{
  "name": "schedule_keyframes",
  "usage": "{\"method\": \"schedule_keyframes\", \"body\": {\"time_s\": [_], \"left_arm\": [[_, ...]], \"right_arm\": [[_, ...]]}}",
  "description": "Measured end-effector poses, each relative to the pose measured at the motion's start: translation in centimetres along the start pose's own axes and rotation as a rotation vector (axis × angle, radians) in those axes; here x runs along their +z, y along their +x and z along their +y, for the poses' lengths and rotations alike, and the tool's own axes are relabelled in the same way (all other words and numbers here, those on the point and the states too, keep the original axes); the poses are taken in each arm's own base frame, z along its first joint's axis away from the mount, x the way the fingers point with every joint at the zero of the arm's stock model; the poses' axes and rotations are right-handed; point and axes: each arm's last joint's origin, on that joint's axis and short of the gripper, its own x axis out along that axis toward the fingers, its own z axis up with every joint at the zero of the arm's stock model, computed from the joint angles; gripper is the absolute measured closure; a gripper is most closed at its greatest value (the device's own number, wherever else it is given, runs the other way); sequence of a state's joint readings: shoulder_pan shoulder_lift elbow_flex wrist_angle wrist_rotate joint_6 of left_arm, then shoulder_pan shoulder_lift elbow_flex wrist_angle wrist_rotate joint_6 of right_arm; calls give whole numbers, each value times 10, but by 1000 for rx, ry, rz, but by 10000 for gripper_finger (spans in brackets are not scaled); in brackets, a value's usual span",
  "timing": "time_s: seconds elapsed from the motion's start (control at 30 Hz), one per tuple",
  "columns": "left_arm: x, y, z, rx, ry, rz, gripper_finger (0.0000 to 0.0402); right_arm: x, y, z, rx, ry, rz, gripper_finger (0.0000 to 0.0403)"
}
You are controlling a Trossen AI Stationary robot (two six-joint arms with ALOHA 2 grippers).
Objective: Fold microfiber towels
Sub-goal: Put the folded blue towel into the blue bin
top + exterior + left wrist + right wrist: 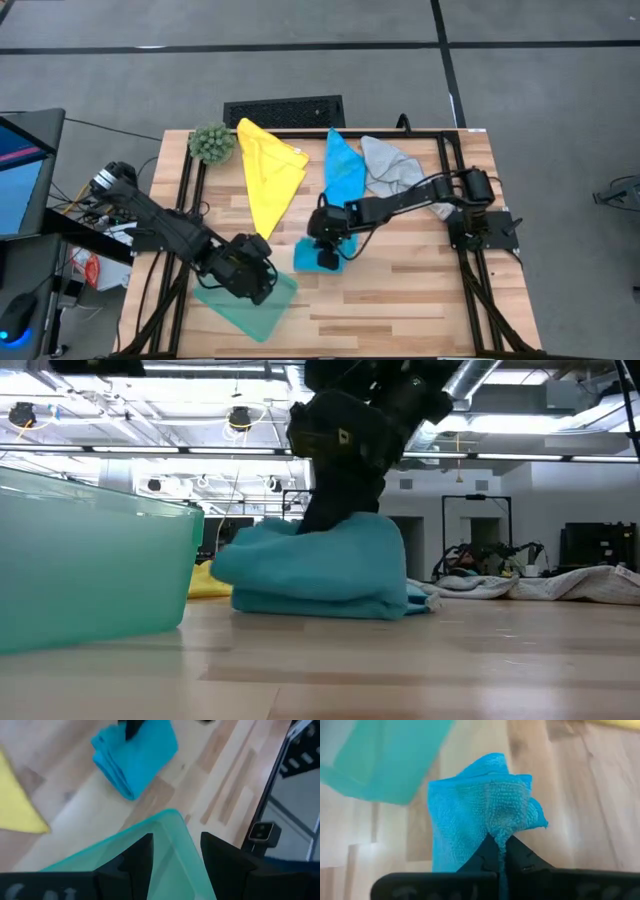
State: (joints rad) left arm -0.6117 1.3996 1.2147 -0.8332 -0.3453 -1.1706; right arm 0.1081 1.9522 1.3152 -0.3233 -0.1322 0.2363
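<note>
Blue folded towel (480,815) sits pinched between the right gripper's (501,851) jaws.

Even bright overhead light, soft shadows, ceiling lamp glare, wrist views blurred close up

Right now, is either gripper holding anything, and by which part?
The right gripper is shut on the folded blue towel, pinching a bunched edge. The left gripper holds nothing, part open above a translucent teal bin.
</note>
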Motion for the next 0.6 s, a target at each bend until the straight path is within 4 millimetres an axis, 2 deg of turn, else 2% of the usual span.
{"method": "schedule_keyframes", "body": {"time_s": [0.2, 0.27, 0.47, 0.6], "left_arm": [[-2, -27, 1, -4, -6, -62, 245], [-5, -32, 1, -10, -1, -59, 245], [-10, -46, 8, -3, 4, -56, 245], [-11, -59, 15, -21, -5, -54, 245]], "right_arm": [[18, -10, 17, 11, 25, -54, 386], [23, -21, 25, -5, 20, -58, 386], [65, -55, 49, 30, -32, -219, 386], [86, -65, 67, 77, -71, -327, 386]]}}
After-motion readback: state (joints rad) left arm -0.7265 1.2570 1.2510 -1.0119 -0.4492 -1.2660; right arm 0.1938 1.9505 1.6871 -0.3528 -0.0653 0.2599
